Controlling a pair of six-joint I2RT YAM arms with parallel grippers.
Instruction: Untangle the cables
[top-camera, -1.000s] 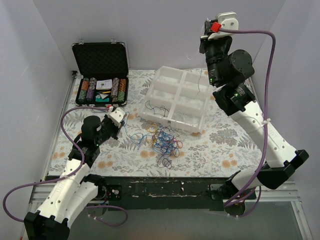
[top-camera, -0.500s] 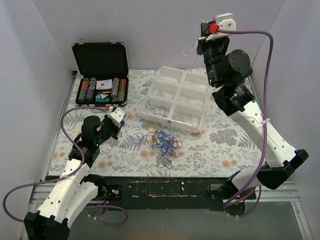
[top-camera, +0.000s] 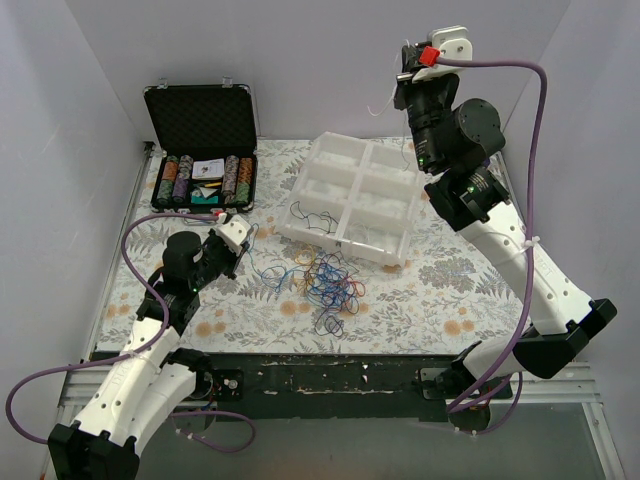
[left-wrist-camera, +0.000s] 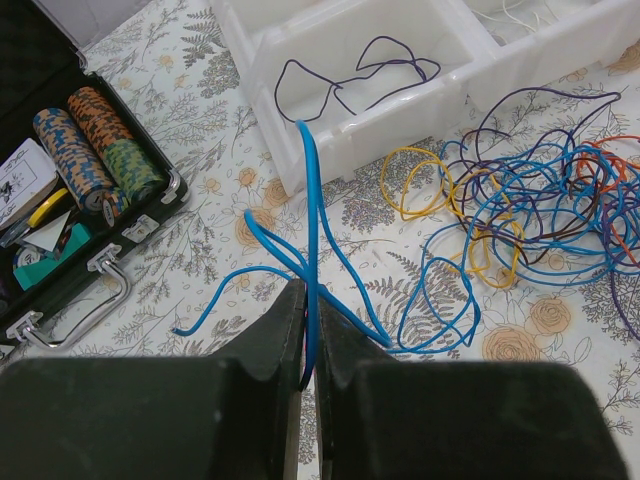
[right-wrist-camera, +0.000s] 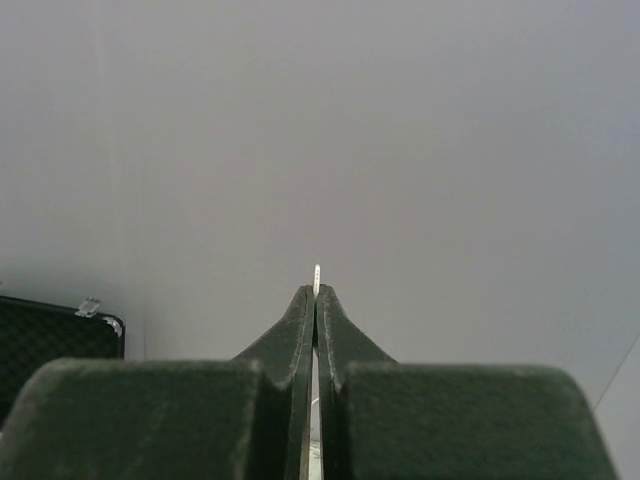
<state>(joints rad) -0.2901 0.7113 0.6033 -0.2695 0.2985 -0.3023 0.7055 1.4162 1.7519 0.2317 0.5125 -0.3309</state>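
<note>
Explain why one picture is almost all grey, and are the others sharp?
Right wrist view: the right tool faces the bare, evenly lit wall, so it is nearly all grey, with a white strand pinched at its tip. Left wrist view: the blue cable is crisp, the left tool close up is soft. Top view: flat light, faint shadows, the cable tangle tiny.

Open tablecloth (top-camera: 455, 295) right of the cables (top-camera: 328, 282)
The divided tray (top-camera: 370, 252) walls off the far side just behind them; the chip case (top-camera: 200, 118) blocks far-left.

Robotics lab booth: white walls (top-camera: 300, 60) around a floral-clothed table (top-camera: 450, 300), two robot arms (top-camera: 510, 250) on a metal rail (top-camera: 330, 373)
</note>
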